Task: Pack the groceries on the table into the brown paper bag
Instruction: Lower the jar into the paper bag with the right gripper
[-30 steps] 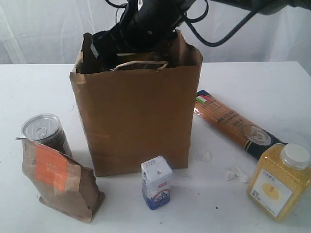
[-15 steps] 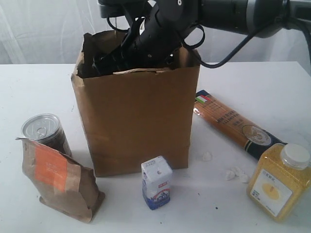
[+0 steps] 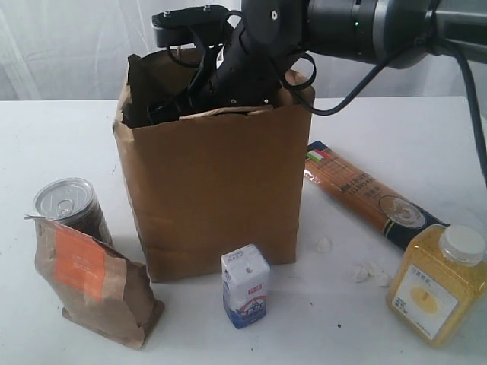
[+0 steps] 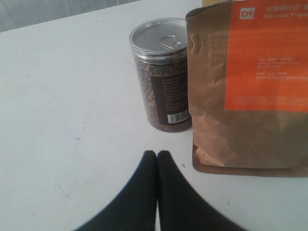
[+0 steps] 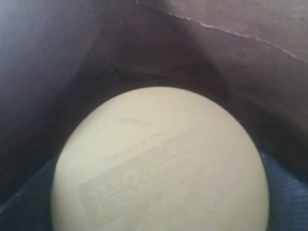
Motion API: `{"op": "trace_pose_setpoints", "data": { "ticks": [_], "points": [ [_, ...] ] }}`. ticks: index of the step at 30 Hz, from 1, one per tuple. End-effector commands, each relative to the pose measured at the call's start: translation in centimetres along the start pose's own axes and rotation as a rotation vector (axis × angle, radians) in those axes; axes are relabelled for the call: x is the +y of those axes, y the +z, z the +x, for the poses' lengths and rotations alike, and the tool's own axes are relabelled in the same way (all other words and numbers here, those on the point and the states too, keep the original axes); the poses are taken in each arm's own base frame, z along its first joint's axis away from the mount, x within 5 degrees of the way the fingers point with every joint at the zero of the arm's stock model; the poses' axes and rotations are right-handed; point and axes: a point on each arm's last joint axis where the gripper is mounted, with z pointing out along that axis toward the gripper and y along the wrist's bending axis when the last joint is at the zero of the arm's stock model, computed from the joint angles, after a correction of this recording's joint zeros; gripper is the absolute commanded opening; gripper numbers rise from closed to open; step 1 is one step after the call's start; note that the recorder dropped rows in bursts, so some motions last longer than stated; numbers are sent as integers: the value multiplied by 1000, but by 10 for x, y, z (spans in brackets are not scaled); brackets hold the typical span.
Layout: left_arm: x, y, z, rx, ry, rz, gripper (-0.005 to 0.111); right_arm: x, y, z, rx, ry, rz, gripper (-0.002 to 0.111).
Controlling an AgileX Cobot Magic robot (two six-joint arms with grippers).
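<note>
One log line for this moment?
right arm: in brown paper bag | tan-lidded clear jar: inside bag | left hand: shut, empty

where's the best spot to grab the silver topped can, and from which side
Probably take the can by its upper wall just under the rim, coming down from above. It stands upright and round, and the kraft pouch stands close in front, hiding its lower part, while its top is exposed.

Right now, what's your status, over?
Left claw shut, near silver-topped can. Right claw inside brown paper bag, astride tan-lidded jar; grip unclear. Five groceries unpacked on table.
</note>
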Motion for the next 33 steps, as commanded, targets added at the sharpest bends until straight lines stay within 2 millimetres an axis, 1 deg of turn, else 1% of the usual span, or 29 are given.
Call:
{"op": "trace_pose_setpoints", "data": {
  "ticks": [1, 4, 11, 14, 18, 26, 30, 33],
  "points": [
    [0, 0, 1, -2, -4, -3, 0, -1, -3, -3, -23, -7, -1, 9],
    [0, 0, 1, -2, -4, -3, 0, -1, -3, -3, -23, -7, -1, 23],
    [0, 0, 1, -2, -4, -3, 0, -1, -3, -2, -16, -7, -1, 64],
    [0, 0, 1, -2, -4, -3, 0, -1, -3, -2, -16, -7, -1, 78],
    [0, 0, 1, -2, -4, -3, 0, -1, -3, -2, -16, -7, -1, 85],
    [0, 0, 1, -2, -4, -3, 0, -2, -7, -5, -42, -12, 4, 85],
    [0, 0, 1, -2, -4, -3, 0, -2, -7, -5, -49, -19, 10, 94],
    [0, 0, 1, -2, -4, -3, 0, -2, -7, -7, -66, -22, 14, 98]
  ]
}}
